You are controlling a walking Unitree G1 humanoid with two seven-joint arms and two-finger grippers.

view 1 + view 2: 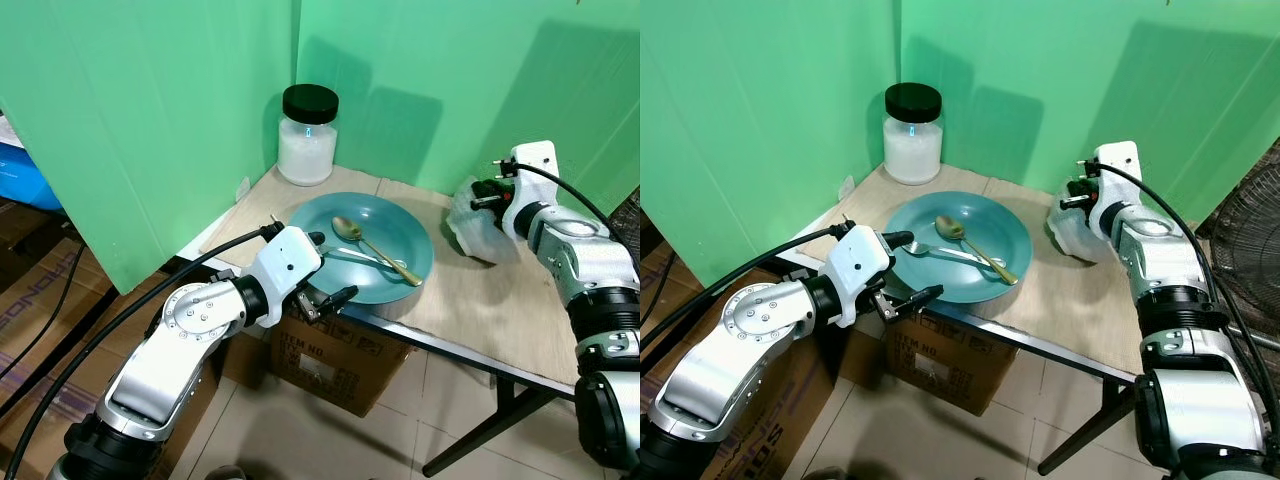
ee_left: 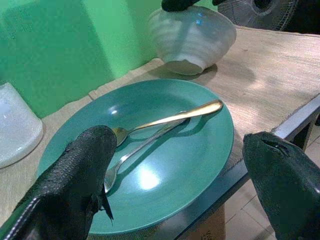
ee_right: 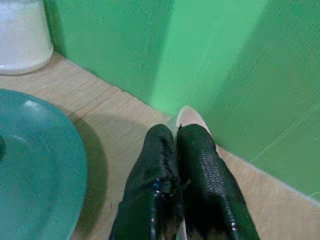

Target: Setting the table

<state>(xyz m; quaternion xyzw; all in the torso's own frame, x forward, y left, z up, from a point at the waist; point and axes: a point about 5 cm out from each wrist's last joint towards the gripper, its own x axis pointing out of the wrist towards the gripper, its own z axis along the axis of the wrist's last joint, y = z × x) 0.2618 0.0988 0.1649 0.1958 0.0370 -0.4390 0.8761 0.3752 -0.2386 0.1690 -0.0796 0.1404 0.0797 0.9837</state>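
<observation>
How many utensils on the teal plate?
2: a gold spoon and a silver fork, lying crossed inside the teal plate. None seems hidden.

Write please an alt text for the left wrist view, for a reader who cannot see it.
A teal plate lies at the near edge of a wooden table, holding a gold spoon and a silver fork, with the left gripper open at its near rim. Behind it, a white bowl is tilted, gripped at its rim from above; a white jar stands to one side.
</observation>
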